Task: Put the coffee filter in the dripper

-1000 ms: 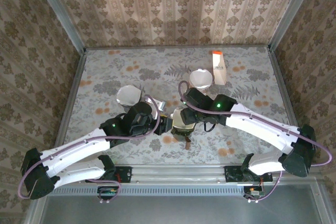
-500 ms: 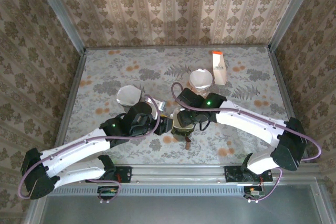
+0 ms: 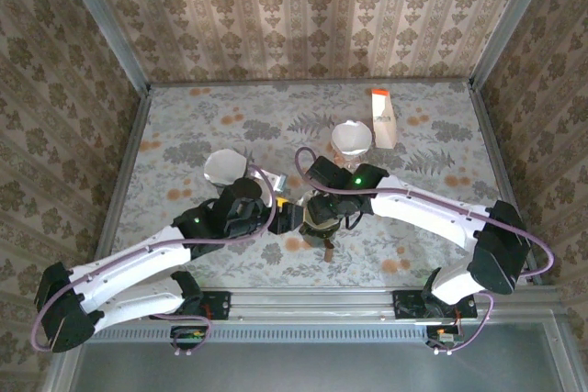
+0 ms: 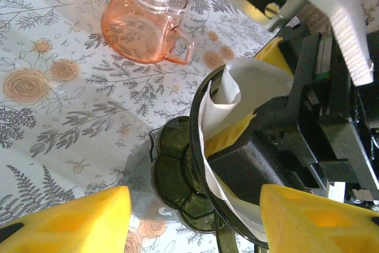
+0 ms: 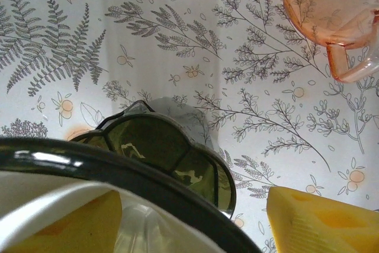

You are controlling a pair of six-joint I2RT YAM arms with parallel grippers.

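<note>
The dark green dripper [image 3: 323, 225] stands on the floral table near the front middle, seen close up as dripper [image 4: 174, 176] and dripper [image 5: 160, 146]. The white paper coffee filter [image 4: 249, 81] sits inside its rim, partly crumpled, filter [image 5: 59, 199]. My right gripper [image 3: 323, 207] is over it, open, right gripper [image 5: 189, 217]: one yellow finger is inside the filter, the other finger [image 5: 320, 217] is outside the rim, apart from it. My left gripper [image 3: 288, 218] is at the dripper's left, open, left gripper [image 4: 195, 208], its yellow fingers [image 4: 65, 220] standing wide without touching it.
A pink glass cup [image 4: 142, 28] stands just beyond the dripper, cup [image 5: 331, 10]. On the table are a pale round vessel [image 3: 352, 138], a clear glass piece [image 3: 225, 167] and an orange-and-white box [image 3: 382, 117] at the back right. Patterned walls close in three sides.
My left gripper's jaws have spread wider, away from the dripper. The right arm has shifted left and down over the dripper.
</note>
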